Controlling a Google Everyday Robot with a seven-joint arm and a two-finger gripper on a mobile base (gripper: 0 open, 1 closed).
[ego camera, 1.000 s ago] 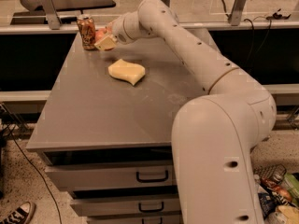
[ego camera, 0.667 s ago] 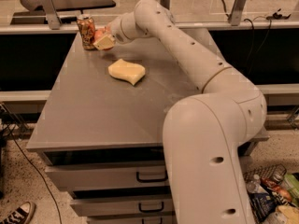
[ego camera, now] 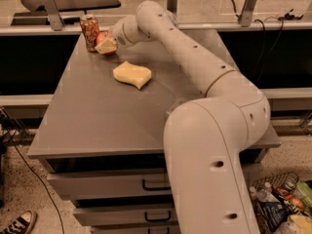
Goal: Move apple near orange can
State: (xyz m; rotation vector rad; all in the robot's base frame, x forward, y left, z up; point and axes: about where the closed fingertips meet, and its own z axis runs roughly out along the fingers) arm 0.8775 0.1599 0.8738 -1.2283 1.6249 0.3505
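A shoe (ego camera: pixel 17 223) lies on the floor at the far left, below the bench (ego camera: pixel 97 121). At the bench's far left corner the can (ego camera: pixel 89 31) stands upright. Just to its right sits the apple (ego camera: pixel 101 37), very close to the can; whether the two touch cannot be told. The tool (ego camera: pixel 107 46) is at the apple, opening, with one pale finger (ego camera: pixel 108 47) across the apple's front and red showing above and below it. Whether the apple rests on the bench or hangs just over it cannot be told. Nearer the camera and a little to the right, a pale yellow sponge (ego camera: pixel 132 74) lies flat on the bench, apart from the apple. The arm (ego camera: pixel 195 57) reaches from the tool rightward and down across the bench to its thick base at the right front. Drawers (ego camera: pixel 112 184) with dark handles sit under the bench.
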